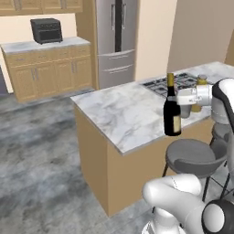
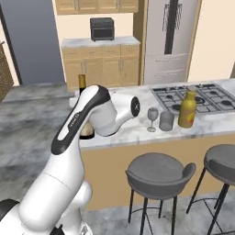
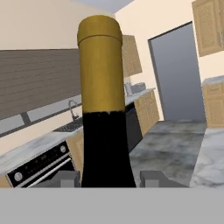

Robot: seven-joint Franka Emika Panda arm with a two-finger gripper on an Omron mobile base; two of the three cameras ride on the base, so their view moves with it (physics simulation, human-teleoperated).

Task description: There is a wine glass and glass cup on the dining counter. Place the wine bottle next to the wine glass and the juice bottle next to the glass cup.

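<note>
- The tall, near-black wine bottle [image 1: 172, 112] with its yellowish top and pale tan label is held upright in the air near the front edge of the dining counter [image 1: 123, 112], the long marble-topped island with tan wooden sides.
- The robot's two-finger gripper [image 3: 111, 178] sits at the bottle's neck, one grey tip on either side; it pinches the glass.
- The small stemmed wine glass [image 2: 152, 118] stands well along the counter from the bottle, so I judge the bottle needs carrying that way.
- The straight-sided glass cup [image 2: 166, 120] stands just beside the stout amber juice bottle [image 2: 187, 108], close to the black cooktop [image 2: 198, 97]; that pairing looks settled.
</note>
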